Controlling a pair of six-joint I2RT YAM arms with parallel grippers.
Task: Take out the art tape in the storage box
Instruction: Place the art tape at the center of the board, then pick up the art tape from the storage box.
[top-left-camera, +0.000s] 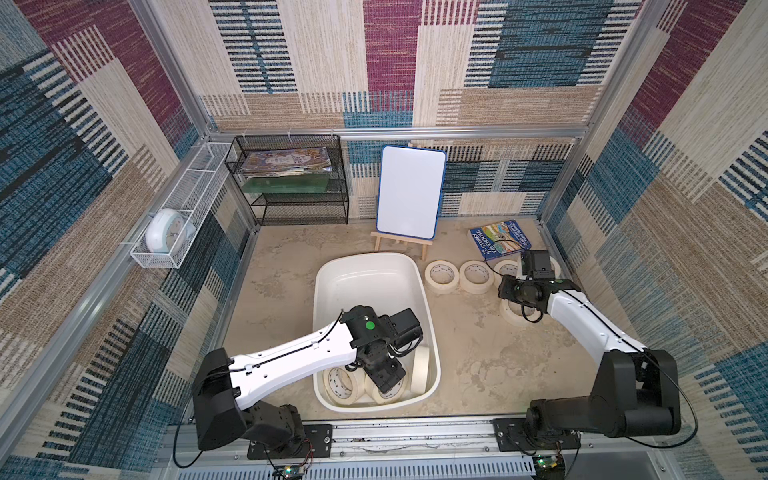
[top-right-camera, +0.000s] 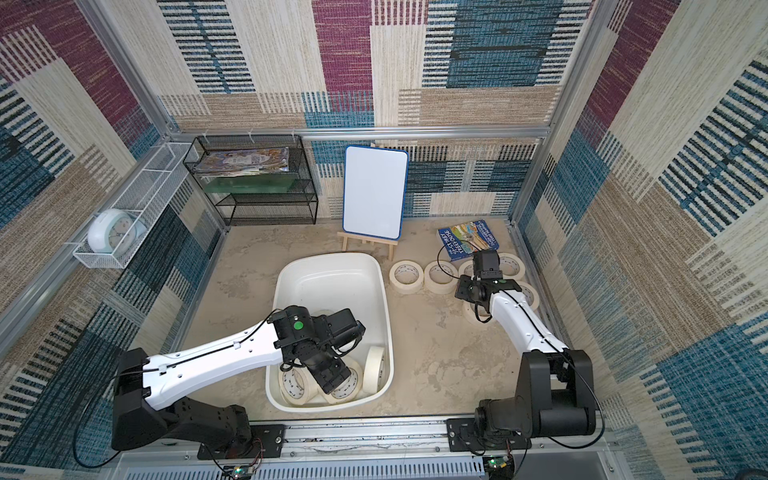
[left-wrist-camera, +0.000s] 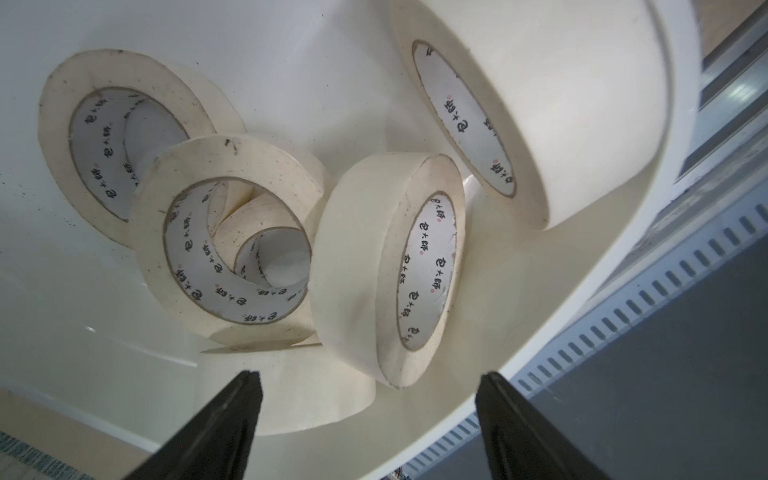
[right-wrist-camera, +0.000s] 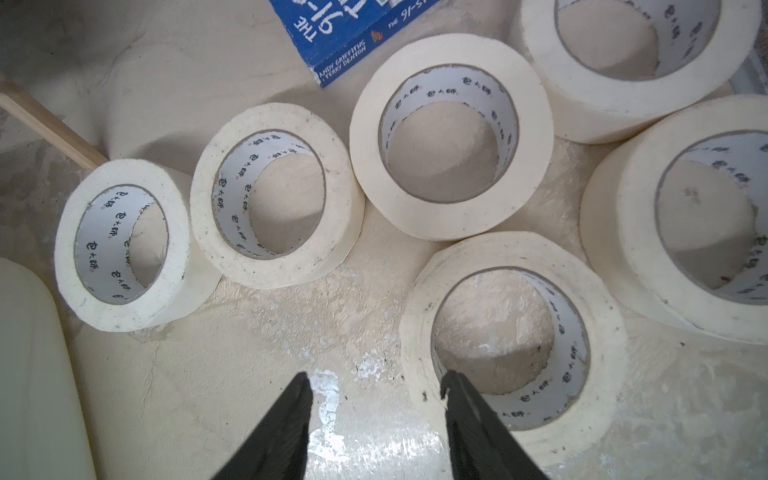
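Sandy tabletop (top-left-camera: 478, 353) at far right holds six art tape (right-wrist-camera: 365, 133) rolls; several are left in the near end of the storage box (top-left-camera: 370, 286). Your left gripper (left-wrist-camera: 370, 376) hangs spread above them; your right gripper (right-wrist-camera: 377, 376) is spread, empty.

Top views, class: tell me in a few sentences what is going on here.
The left gripper hangs open inside the storage box, just above several art tape rolls lying in its near end. The right gripper is open over the table, at the nearest of six rolls set out flat beside the box, close to a blue book.
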